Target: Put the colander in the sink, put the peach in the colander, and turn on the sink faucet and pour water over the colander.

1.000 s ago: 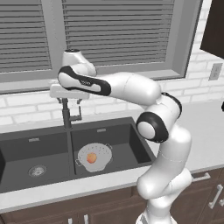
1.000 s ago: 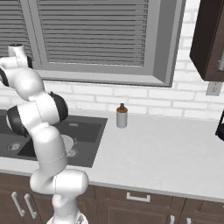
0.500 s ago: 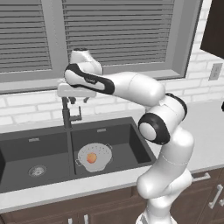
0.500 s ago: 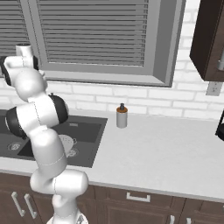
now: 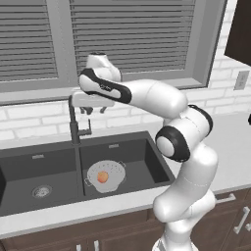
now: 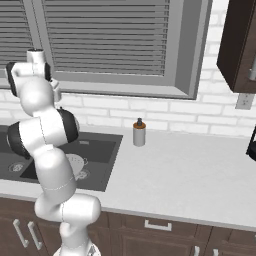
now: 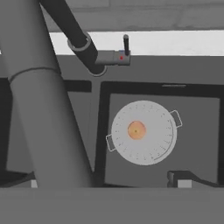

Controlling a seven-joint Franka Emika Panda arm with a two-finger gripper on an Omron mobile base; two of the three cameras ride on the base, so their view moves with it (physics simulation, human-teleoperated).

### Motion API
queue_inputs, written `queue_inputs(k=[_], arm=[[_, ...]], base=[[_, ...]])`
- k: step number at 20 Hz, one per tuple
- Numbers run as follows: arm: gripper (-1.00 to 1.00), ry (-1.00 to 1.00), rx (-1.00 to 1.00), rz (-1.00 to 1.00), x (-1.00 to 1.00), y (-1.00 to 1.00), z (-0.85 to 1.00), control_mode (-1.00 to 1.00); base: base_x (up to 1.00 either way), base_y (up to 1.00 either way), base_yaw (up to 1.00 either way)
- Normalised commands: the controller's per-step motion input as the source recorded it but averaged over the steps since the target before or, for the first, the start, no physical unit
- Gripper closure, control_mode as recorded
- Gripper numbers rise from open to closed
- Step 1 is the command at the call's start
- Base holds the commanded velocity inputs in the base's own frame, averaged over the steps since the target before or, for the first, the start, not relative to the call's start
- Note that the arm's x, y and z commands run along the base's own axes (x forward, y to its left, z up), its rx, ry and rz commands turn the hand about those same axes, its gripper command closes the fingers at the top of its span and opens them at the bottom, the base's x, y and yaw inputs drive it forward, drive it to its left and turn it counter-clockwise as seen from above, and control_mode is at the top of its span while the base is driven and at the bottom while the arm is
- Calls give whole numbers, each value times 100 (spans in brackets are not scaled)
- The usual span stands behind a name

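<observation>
The tool (image 5: 94, 110) hung high over the sink (image 5: 29, 164), at the top of the sink faucet (image 5: 74, 122), with its jaws spread fully apart and nothing between them. In the left base view its two dark fingers (image 5: 86, 111) pointed down just beside the faucet's horizontal spout.

The colander (image 5: 105, 175) stood upright on the floor of the right-hand basin, near that basin's front edge and close to the centre divider. The peach (image 5: 102, 176) lay inside the colander, roughly at its centre. In the hand view the colander (image 7: 143, 132) appeared from above as a pale perforated disc with its two handles on opposite sides, and the peach (image 7: 136, 130) sat in its middle. The faucet column (image 7: 39, 100) crossed the left of that view, and its small lever (image 7: 126, 45) stood upright at the base.

The left-hand basin held a round metal drain (image 5: 42, 190).

A soap dispenser bottle (image 6: 139, 133) stood on the worktop (image 6: 200, 170) near the back edge, right of the sink.
</observation>
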Motion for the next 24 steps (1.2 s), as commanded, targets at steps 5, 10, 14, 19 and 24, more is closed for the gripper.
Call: queue_inputs(k=[5, 10, 14, 19, 24], arm=[[-100, 0, 0, 7, 0, -40, -6, -100], [-100, 0, 0, 6, 0, -31, -7, -100], [-100, 0, 0, 6, 0, -28, -8, -100], [-100, 0, 0, 8, -1, -21, -6, -100], [-100, 0, 0, 8, -10, -5, 0, -100]], base=[[0, 0, 0], [0, 0, 0], [0, 0, 0], [0, 0, 0], [0, 0, 0]])
